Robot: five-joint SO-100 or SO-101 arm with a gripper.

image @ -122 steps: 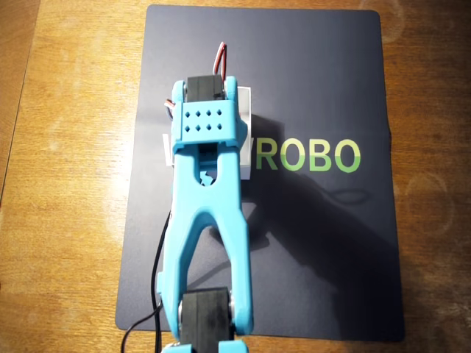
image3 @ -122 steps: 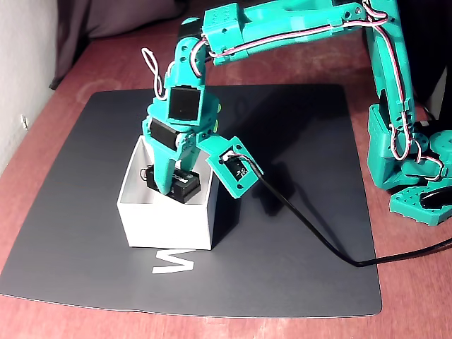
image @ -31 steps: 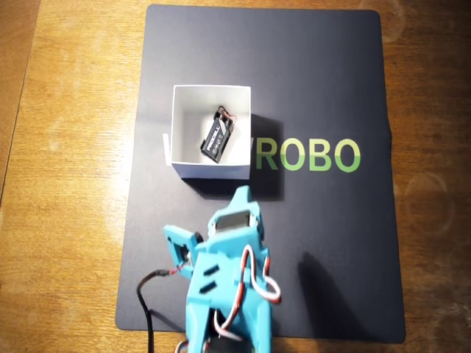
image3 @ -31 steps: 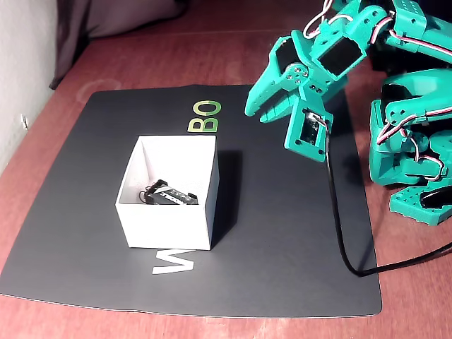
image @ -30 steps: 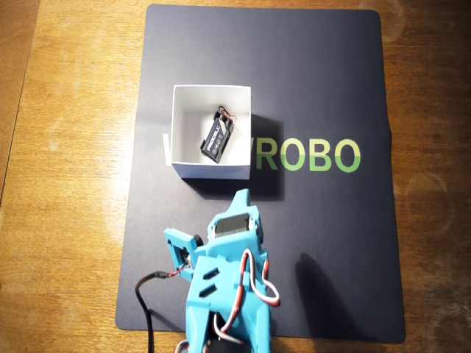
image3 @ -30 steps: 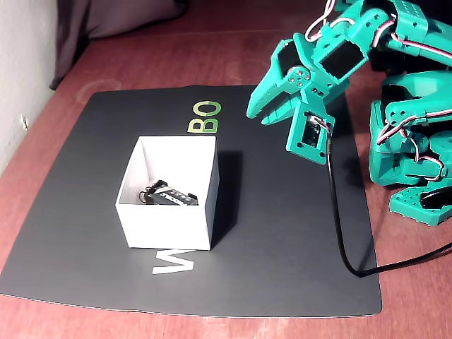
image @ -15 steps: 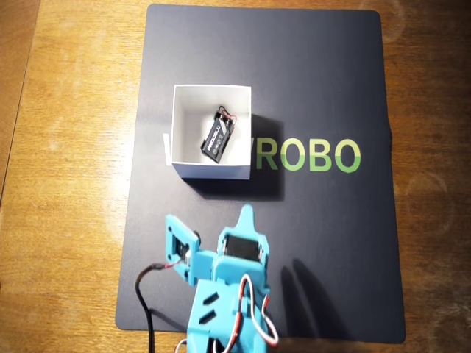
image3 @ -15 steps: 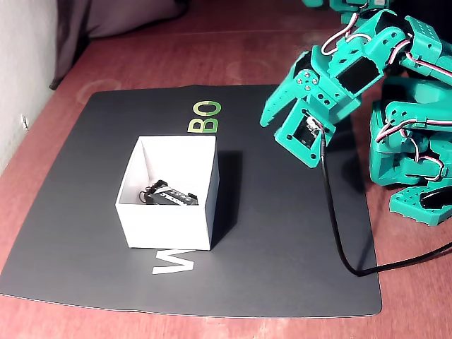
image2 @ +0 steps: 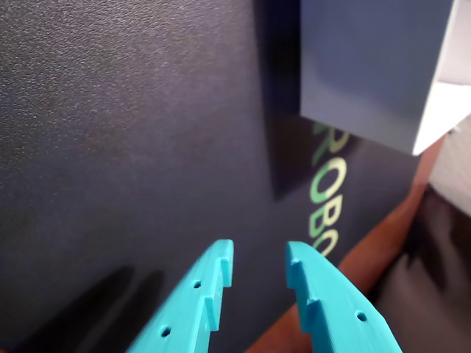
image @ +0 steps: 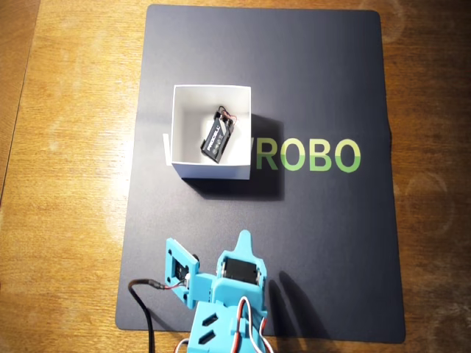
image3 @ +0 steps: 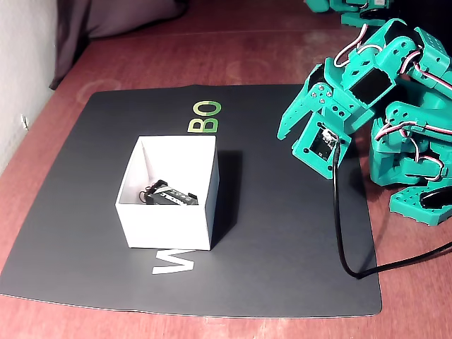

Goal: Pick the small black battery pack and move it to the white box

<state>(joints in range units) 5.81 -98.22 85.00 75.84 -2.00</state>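
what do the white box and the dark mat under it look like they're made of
White box: probably thin matte paper or card, given its slim walls and crisp folded corners. Dark mat: looks like rubber or soft plastic, matte, with a fine pebbled grain in the wrist view and printed green lettering.

Battery pack lying slantwise inside white box on dark mat; gripper well apart, empty.
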